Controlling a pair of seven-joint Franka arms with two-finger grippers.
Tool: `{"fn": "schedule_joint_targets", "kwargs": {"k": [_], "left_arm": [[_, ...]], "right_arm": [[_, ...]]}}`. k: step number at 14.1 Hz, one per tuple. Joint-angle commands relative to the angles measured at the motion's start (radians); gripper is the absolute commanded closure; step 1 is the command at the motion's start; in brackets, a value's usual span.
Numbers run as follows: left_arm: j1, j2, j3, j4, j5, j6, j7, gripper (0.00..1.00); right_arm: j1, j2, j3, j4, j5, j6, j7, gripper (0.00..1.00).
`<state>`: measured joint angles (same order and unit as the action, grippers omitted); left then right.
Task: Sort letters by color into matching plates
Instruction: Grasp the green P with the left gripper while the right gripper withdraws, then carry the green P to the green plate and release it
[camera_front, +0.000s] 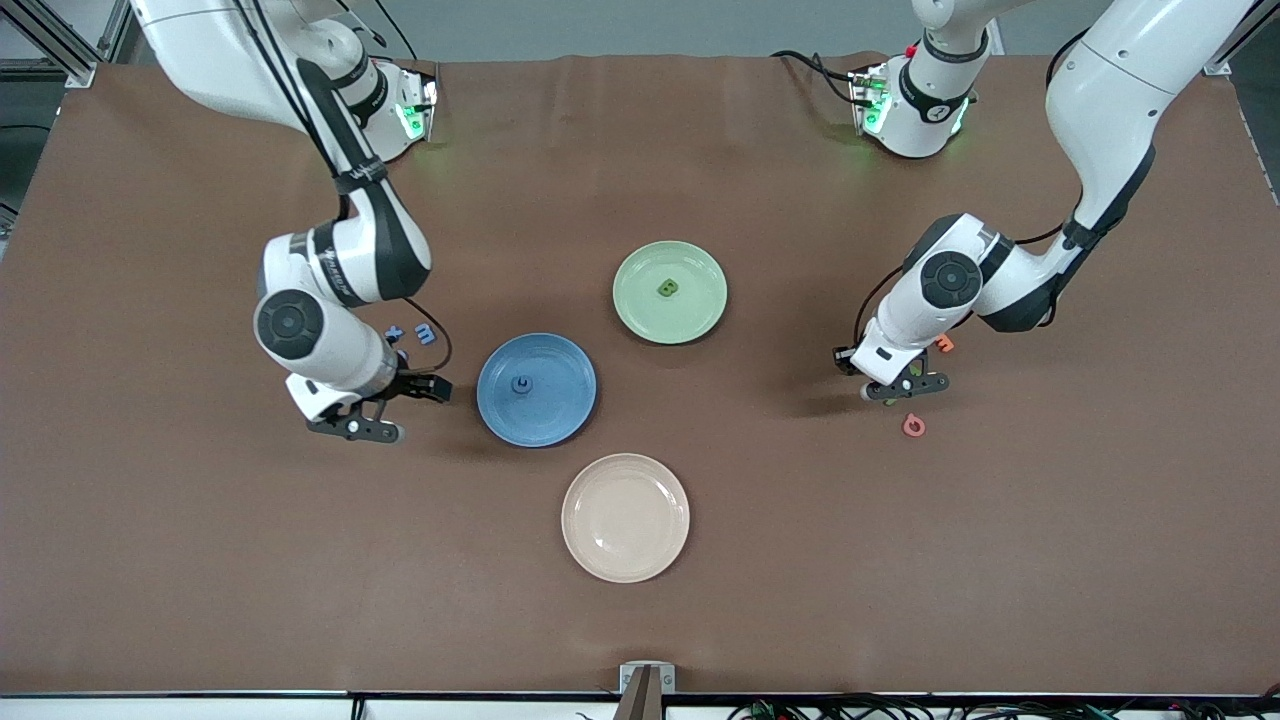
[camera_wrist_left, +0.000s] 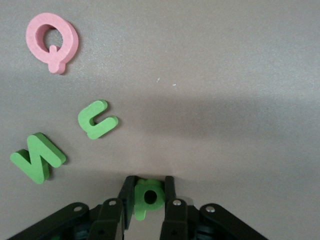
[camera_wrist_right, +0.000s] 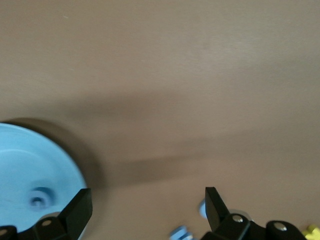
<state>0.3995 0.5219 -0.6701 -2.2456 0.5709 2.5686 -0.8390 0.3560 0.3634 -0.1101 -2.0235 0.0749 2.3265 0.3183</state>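
Brown matte surface: left claw (camera_wrist_left: 148, 197) clamped on small green foam letter (camera_wrist_left: 148, 196) at the left arm's end; right claw (camera_wrist_right: 148, 205) spread wide, empty, beside round blue plate (camera_front: 560, 400).

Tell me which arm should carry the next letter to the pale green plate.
Left: its end effector is already shut on a green letter. The right end effector hangs open beside the blue plate.

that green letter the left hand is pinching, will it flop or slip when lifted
Probably stays stiff: the green letter looks chunky and keeps its shape between the left hand fingers. Likely light, being tiny beside the green plate. It might twist, since the fingers grip only its narrow sides.
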Motion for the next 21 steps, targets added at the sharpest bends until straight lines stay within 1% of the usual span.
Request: {"fn": "schedule_joint_targets", "kwargs": {"k": [1,4,7,8,9,11,14,18,21], "left_arm": [[-0.007,-0.028,-0.019,0.001,0.027,-0.043,-0.069,0.83],[-0.004,-0.051,-0.1,0.029,0.012,-0.148,-0.141,0.83],[-0.002,-0.051,-0.202,0.083,-0.009,-0.263,-0.25,0.83],[-0.008,-0.048,-0.224,0.095,-0.028,-0.278,-0.267,0.83],[-0.019,-0.046,-0.247,0.106,-0.058,-0.289,-0.285,0.83],[-0.083,-0.046,-0.256,0.141,-0.118,-0.314,-0.348,0.83],[-0.206,-0.04,-0.256,0.187,-0.175,-0.34,-0.477,0.83],[-0.338,-0.031,-0.255,0.192,-0.186,-0.338,-0.619,0.83],[-0.404,-0.007,-0.253,0.186,-0.183,-0.337,-0.672,0.83]], "right_arm": [[-0.073,-0.076,0.018,-0.194,-0.011,0.16,-0.111,0.0],[-0.12,-0.075,0.018,-0.305,-0.011,0.31,-0.171,0.0],[-0.124,-0.072,0.02,-0.392,-0.011,0.422,-0.173,0.0],[-0.124,-0.067,0.02,-0.417,-0.011,0.459,-0.171,0.0],[-0.124,-0.066,0.02,-0.425,-0.009,0.468,-0.17,0.0],[-0.12,-0.066,0.023,-0.437,-0.006,0.47,-0.165,0.0],[-0.112,-0.066,0.026,-0.443,0.0,0.47,-0.159,0.0],[-0.086,-0.063,0.027,-0.44,0.003,0.47,-0.154,0.0],[-0.074,-0.061,0.027,-0.44,0.008,0.468,-0.154,0.01]]}}
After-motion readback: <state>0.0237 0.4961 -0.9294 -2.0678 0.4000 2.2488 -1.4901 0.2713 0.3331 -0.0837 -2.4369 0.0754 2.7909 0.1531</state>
